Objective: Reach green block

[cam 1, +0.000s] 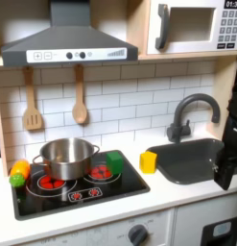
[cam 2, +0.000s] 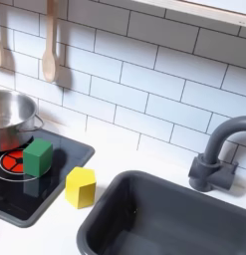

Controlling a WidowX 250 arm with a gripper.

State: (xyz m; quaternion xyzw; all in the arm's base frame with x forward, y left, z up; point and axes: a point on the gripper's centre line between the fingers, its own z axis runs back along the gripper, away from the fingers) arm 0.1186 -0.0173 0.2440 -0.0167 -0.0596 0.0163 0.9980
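The green block [cam 1: 114,161] [cam 2: 37,156] is a small bright green cube standing on the right part of the black toy stove [cam 1: 77,192] [cam 2: 55,184], just beside the steel pot [cam 1: 64,157] [cam 2: 9,115]. A yellow block [cam 1: 148,160] [cam 2: 81,187] stands on the white counter between the stove and the sink. My black arm hangs at the first exterior view's right edge, over the sink's right end, with the gripper [cam 1: 226,175] far to the right of the green block. Its fingers are cut off by the frame edge and too dark to read.
The dark sink [cam 1: 192,161] [cam 2: 159,214] and its grey faucet [cam 1: 187,115] [cam 2: 219,154] lie between the arm and the blocks. A green-and-orange toy vegetable [cam 1: 18,173] lies at the stove's left end. Wooden utensils [cam 1: 80,96] hang on the tiled wall.
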